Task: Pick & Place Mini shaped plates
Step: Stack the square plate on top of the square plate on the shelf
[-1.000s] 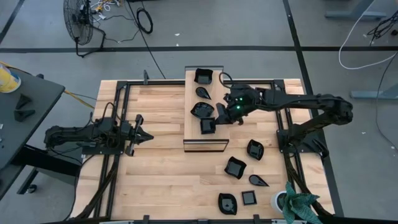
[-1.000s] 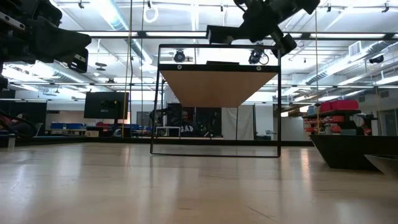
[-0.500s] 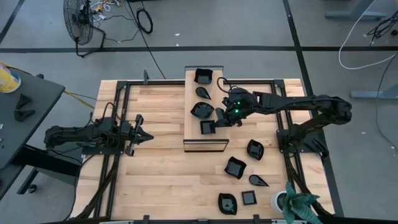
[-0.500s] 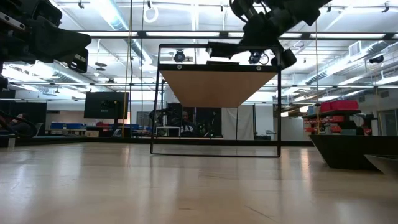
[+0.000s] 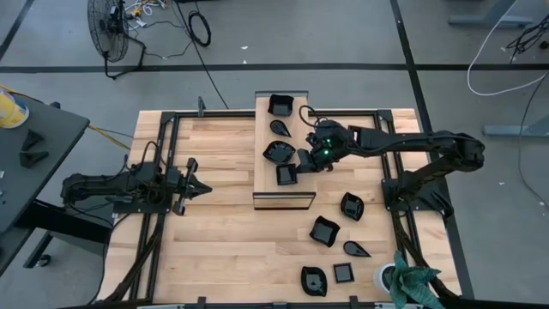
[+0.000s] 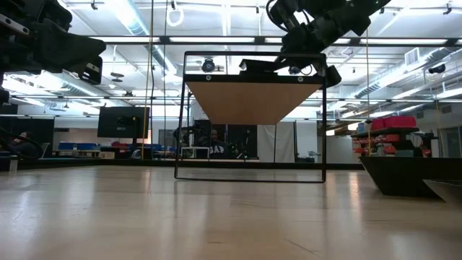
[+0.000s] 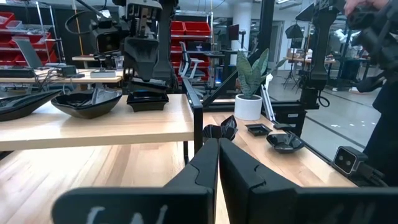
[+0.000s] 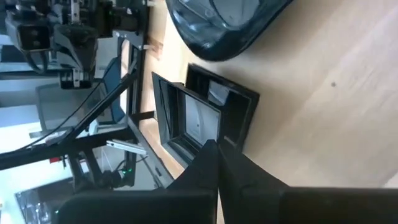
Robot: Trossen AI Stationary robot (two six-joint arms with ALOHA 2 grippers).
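A raised light wooden board [image 5: 296, 196] stands mid-table. On it lie a square black plate [image 5: 280, 105], a leaf-shaped one [image 5: 280, 127] and a wavy-edged one [image 5: 276, 153]. My right gripper [image 5: 296, 167] is shut on a small square black plate [image 5: 286, 175] over the board's near half. That plate also shows in the right wrist view [image 8: 199, 121] and the low view [image 6: 263, 65]. Several more black plates lie on the table at the near right [image 5: 324, 231]. My left gripper [image 5: 196, 186] waits shut at the table's left. My right gripper pinches the square plate by one side wall [image 8: 238, 124], with one finger on the hollow side and one outside. The fingers slant down from the table's right. The plate is tilted at the board's top, partly over another square plate; whether it rests there or hangs just above, I cannot tell.
Black metal frames run along the table's left [image 5: 159, 215] and right [image 5: 403, 223] sides. A small white pot with a green plant [image 5: 403, 281] stands at the near right corner. Bare wood lies between the board and my left arm.
My right gripper has gone down toward the board with the square plate, staying shut on it; the plate has sunk from well above the board to its top.
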